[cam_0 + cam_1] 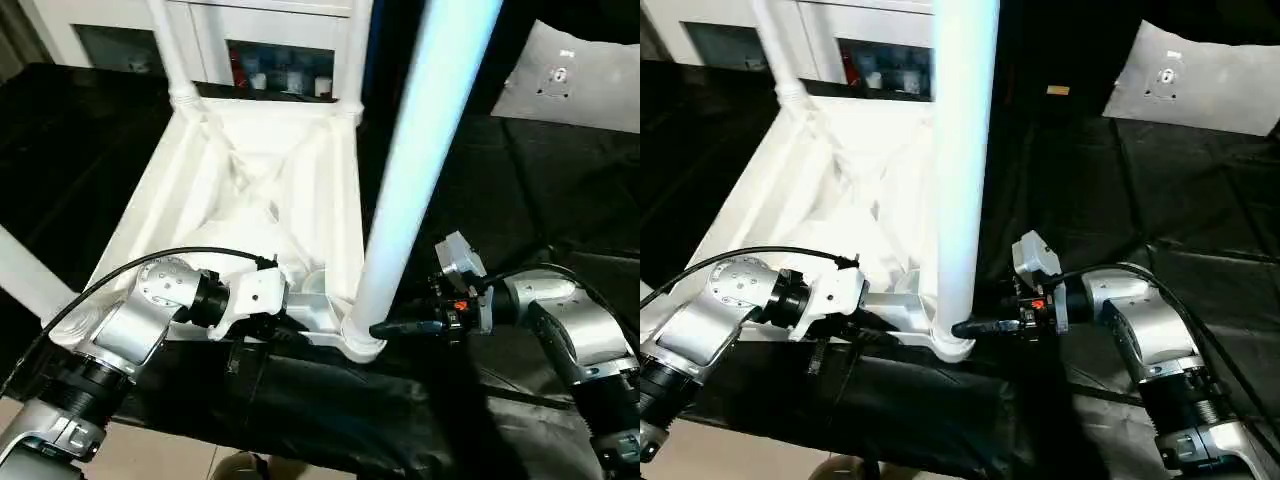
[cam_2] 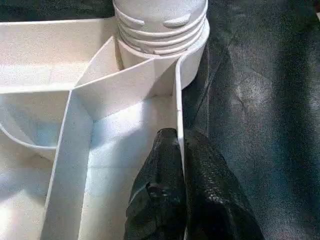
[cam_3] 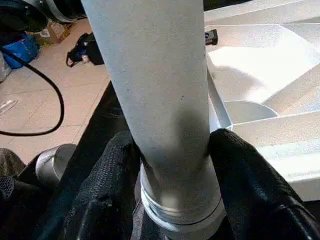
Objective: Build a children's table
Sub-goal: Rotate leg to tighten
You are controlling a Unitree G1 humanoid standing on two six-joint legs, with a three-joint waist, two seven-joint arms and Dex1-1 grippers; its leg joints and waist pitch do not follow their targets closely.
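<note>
The white tabletop [image 1: 250, 170] lies underside up on black cloth, its ribs showing. Two legs stand in its far corner sockets [image 1: 170, 50] [image 1: 355, 50], and another leg [image 1: 25, 275] slants at the near left. A tall leg [image 1: 420, 150] stands upright in the near right corner socket [image 1: 362, 345]. My right gripper [image 1: 970, 327] is shut on this leg's base, a black finger [image 3: 250, 180] pressed against each side. My left gripper [image 2: 179, 137] is shut on the tabletop's near rim wall [image 2: 177, 100], just beside that same socket.
A white cabinet with glass doors [image 1: 280, 60] stands behind the tabletop. A pale grey panel [image 1: 580, 80] lies at the back right on the black cloth [image 1: 520, 180]. A black cable [image 1: 190, 252] arcs over my left wrist. Tan floor [image 1: 150, 450] shows past the cloth's near edge.
</note>
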